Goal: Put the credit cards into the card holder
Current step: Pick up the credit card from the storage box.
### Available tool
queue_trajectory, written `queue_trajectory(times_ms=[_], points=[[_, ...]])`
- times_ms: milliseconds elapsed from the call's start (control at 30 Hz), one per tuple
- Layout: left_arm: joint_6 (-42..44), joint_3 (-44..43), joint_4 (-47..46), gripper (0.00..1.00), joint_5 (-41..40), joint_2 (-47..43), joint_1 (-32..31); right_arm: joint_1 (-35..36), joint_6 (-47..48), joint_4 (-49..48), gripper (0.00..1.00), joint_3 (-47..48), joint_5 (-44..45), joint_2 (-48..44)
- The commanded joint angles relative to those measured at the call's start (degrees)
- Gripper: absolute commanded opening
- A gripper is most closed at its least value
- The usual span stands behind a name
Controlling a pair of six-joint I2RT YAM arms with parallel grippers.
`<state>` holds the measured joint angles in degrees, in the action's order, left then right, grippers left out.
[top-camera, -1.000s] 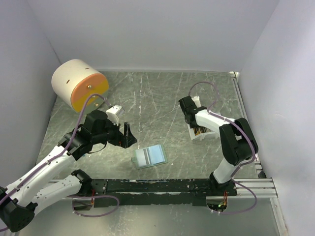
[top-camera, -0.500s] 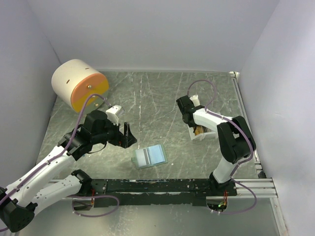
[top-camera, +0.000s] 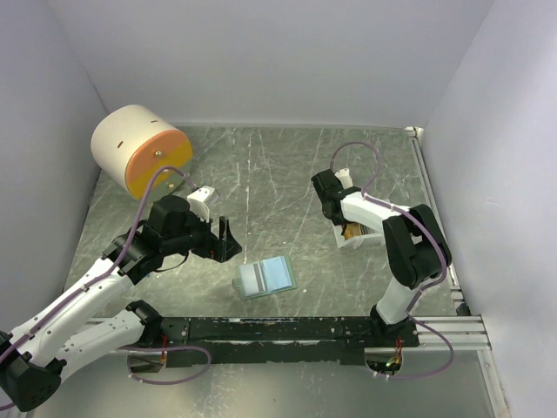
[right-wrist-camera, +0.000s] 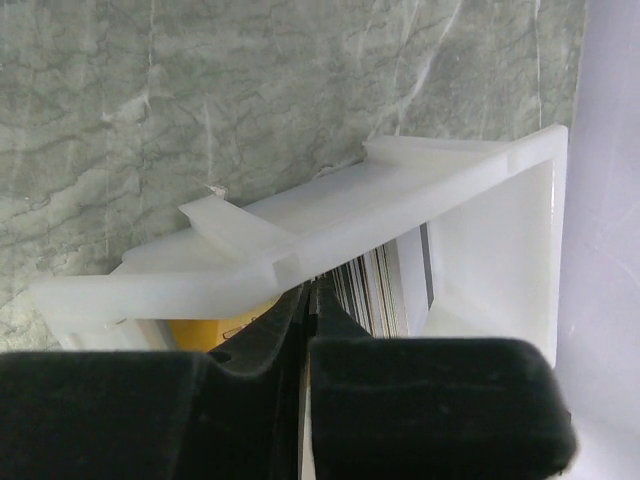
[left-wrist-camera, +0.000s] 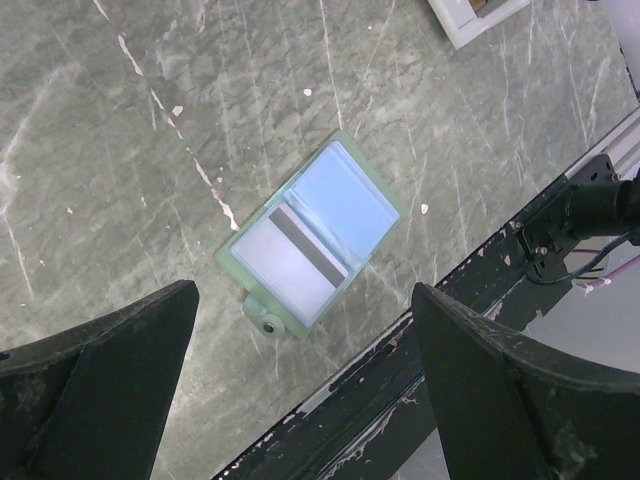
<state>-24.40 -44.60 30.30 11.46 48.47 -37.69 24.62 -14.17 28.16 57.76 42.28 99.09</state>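
One card holder (left-wrist-camera: 345, 210) lies open and flat on the table (top-camera: 278, 174), pale blue inside up. One grey credit card (left-wrist-camera: 285, 255) with a dark stripe sits on the half nearer its snap tab. Left gripper (top-camera: 229, 240) hovers beside it, fingers spread wide, empty. Right gripper (right-wrist-camera: 308, 292) has its fingers pressed together inside the one white tray (right-wrist-camera: 330, 215), among upright cards (right-wrist-camera: 375, 290) (one orange-gold, several striped; exact count and any pinch unreadable).

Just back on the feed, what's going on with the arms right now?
The right gripper is down in the white tray, shut among the cards standing there. Whether it has pinched one can't be seen. The left gripper hangs open above the card holder, which lies open on the table with a striped card already on it. Neither arm touches the holder.
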Motion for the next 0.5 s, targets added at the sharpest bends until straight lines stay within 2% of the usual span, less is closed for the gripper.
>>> queue_trajectory(times_ms=[0, 467], points=[[0.2, 0.0, 0.3, 1.00, -1.5, -0.4, 0.1, 0.2, 0.3, 0.2, 0.00, 1.3, 2.3, -3.4], [0.1, 0.1, 0.3, 1.00, -1.5, -0.1, 0.1, 0.3, 1.3, 0.6, 0.00, 0.2, -1.8, -8.9]])
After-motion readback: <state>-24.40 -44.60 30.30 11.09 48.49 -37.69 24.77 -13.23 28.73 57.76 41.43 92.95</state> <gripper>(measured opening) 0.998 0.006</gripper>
